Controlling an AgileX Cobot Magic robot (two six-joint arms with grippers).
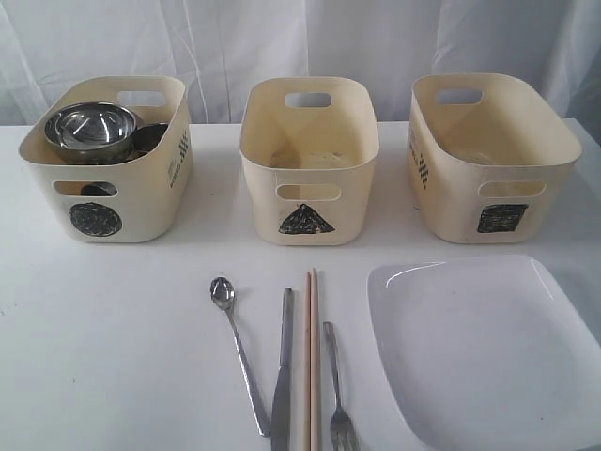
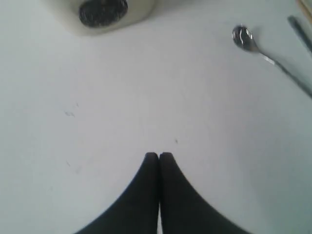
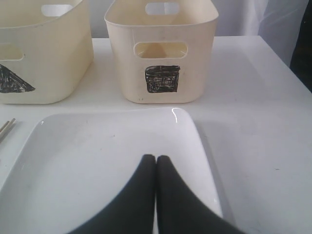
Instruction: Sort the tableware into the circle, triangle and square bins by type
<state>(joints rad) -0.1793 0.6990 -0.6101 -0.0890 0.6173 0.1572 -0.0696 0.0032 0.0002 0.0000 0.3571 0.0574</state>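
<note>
A: Tool check: left tool (image 2: 159,156) is pressed together, nothing pinched, and is held over bare bench (image 1: 113,357). The right tool (image 3: 155,158) is likewise closed and empty, held over the plate (image 1: 488,348).

B: Noted. Neither tool is seen in the exterior view. Bin contents?

A: Steel bowls (image 1: 89,127) are stacked in the circle bin (image 1: 56,178), upper left of the frame. A darker item beside them cannot be identified. The triangle bin (image 1: 272,202), upper centre, and the square bin (image 1: 451,202), upper right, appear empty.

B: What is left on the bench?

A: Along the lower centre, left to right: spoon (image 1: 237,348), knife (image 1: 282,376), chopsticks (image 1: 312,357) and fork (image 1: 336,385), laid roughly parallel and close together. The plate is at lower right, flat on the bench, just in front of the square bin.

B: So the round items are judged done and no pick has been started. From the right tool's position, the plate is taken as the likely next item, for the square bin.

A: Agreed. The tool must be opened first. The plate lies flat, so a rim grip at an edge is called for. It looks wider than the bin mouth, so a tilted insertion is probably needed.
</note>
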